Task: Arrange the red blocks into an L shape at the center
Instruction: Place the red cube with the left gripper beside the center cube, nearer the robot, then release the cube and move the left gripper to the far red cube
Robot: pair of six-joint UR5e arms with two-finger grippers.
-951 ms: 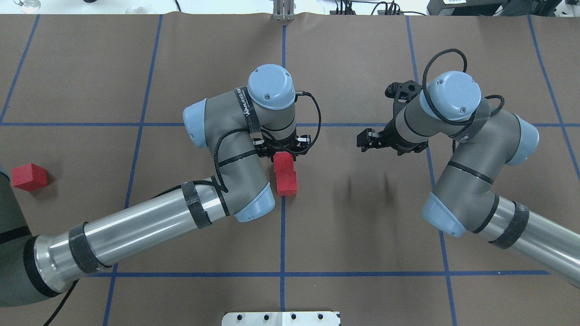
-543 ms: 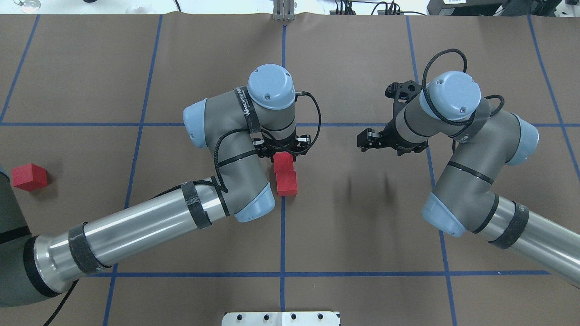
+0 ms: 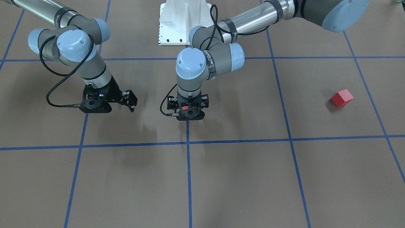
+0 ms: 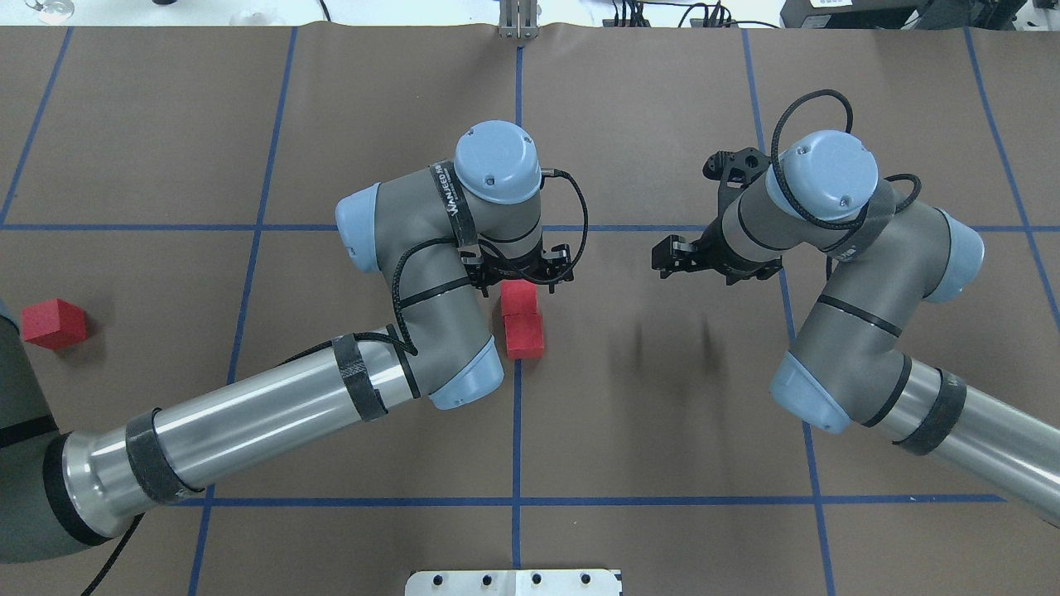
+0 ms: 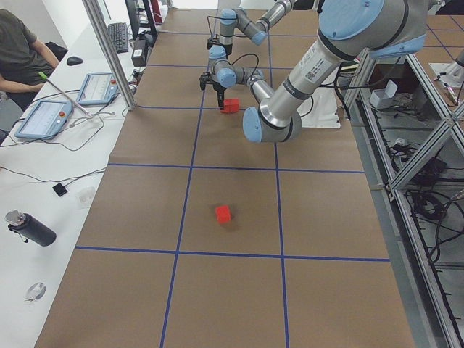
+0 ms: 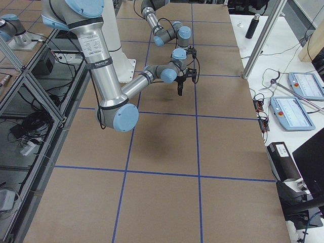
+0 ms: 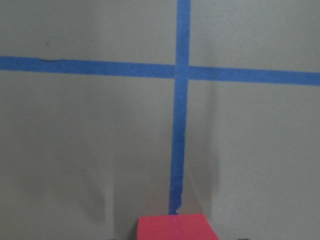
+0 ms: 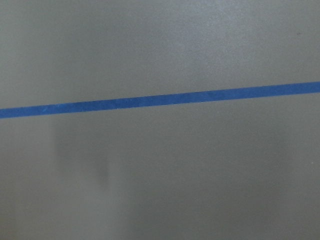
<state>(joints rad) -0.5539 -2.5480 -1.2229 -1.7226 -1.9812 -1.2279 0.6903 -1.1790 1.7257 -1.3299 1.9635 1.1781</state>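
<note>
Red matte cube pair [image 4: 522,324] touching in a row on the middle blue tape line [image 4: 517,430] of the brown counter [image 4: 662,430], left gripper [image 3: 189,111] over the far cube, grip unclear, third red cube [image 4: 54,323] far left, right gripper [image 3: 132,103] spread, empty.

You see three small matte red cubes, plain faces. Two sit at center [image 4: 534,389], straddling middle blue tape line [image 4: 517,430], touching face to face in row along it. Near block [image 4: 525,335] fully in view, shifted slightly toward robot's right. Far block [image 4: 519,296]: far edge hidden in overhead view. Third block [image 4: 54,323] lies alone, well apart near worktop's [image 4: 662,430] left end, turned askew to grid. L not yet formed.
</note>
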